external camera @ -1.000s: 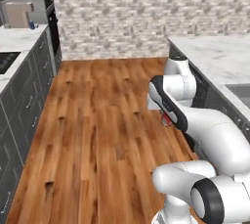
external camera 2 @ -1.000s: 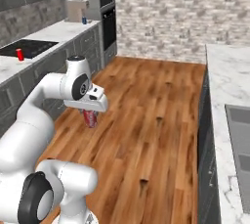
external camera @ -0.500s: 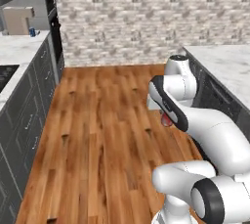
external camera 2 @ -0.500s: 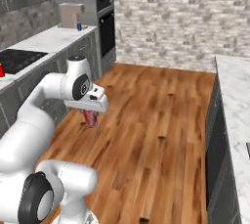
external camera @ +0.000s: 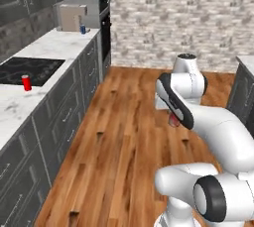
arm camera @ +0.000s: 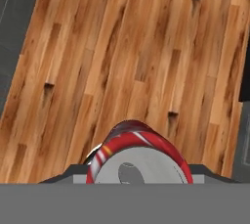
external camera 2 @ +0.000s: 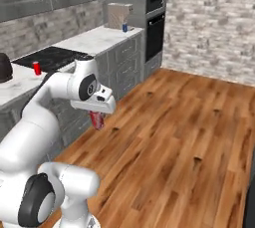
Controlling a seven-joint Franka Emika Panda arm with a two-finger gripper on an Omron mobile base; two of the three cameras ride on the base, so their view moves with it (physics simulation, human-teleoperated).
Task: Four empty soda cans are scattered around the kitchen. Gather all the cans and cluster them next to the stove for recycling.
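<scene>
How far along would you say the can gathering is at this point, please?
Done: one red can already stands on the counter by the stove. In hand: the gripper carries a second red can above the wood floor, away from the counter. Left: bring that one over, and fetch the blue can near the beige box at the counter's far end. A fourth can isn't something I can place.

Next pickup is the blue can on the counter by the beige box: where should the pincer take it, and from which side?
Grip the blue can around its round side wall, near mid-height, coming in from the open floor side. It stands upright near the counter's front edge, with the beige box close behind, so the rear looks blocked. First, the pincer must drop off the red can it holds.
</scene>
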